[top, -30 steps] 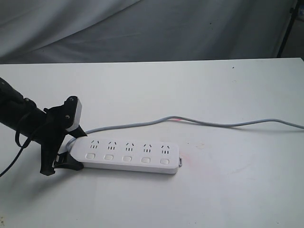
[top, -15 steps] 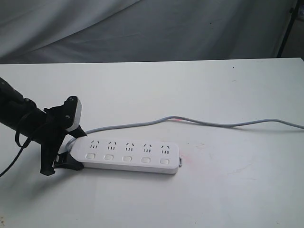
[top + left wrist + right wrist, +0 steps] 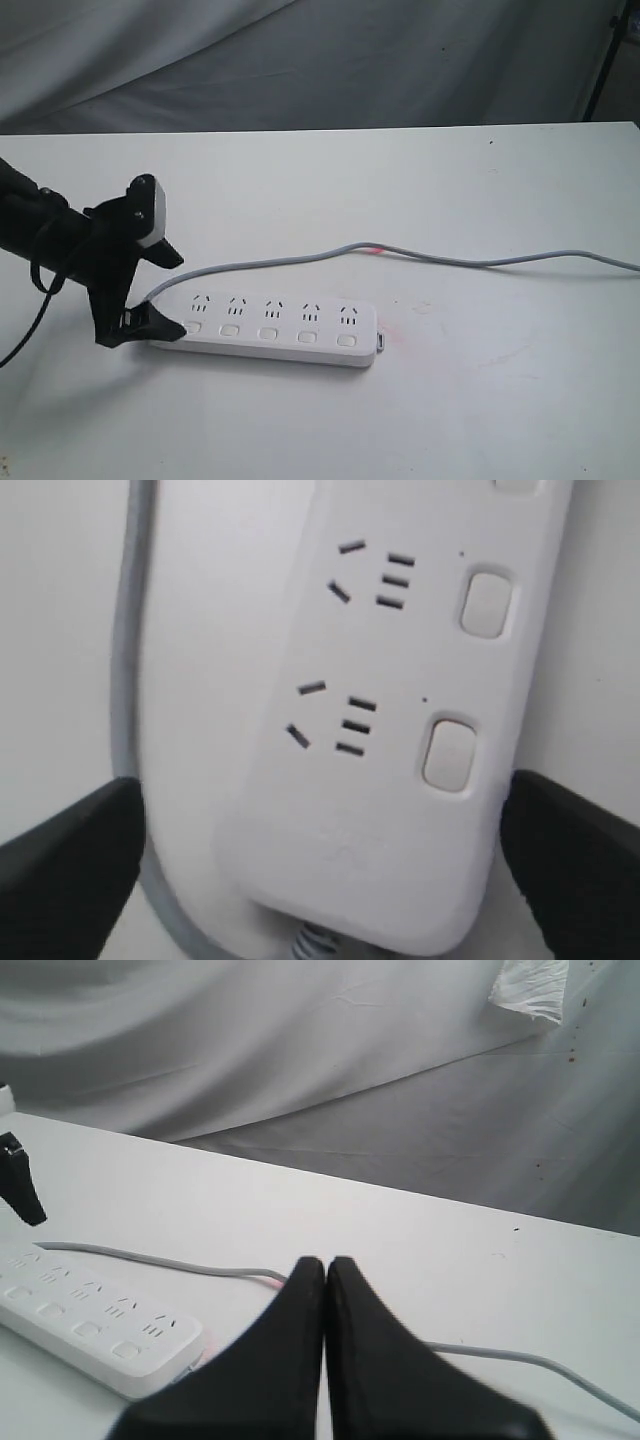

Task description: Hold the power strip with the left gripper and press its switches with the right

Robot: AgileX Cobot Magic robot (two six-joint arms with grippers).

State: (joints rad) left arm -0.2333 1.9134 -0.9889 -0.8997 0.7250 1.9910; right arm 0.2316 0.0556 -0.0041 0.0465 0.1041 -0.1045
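White worktop (image 3: 450,200), grey drape behind: power strip (image 3: 270,325) lies flat left of centre, cord (image 3: 450,260) trailing right.
Left pincer (image 3: 178,296) jaws apart, straddling the cord end, not clamped. Right pincer (image 3: 326,1265) tips together, well off. Strip looks light, rigid and slick, so grip across the long edges, clear of switches (image 3: 268,333).

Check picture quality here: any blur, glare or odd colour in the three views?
Exterior view: soft even light, no glare, a faint pink tint on the table beside the power strip. Left wrist view: sockets sharp, the fingers of the left gripper blurred at the edges. Right wrist view: the right gripper looms dark and soft-edged.
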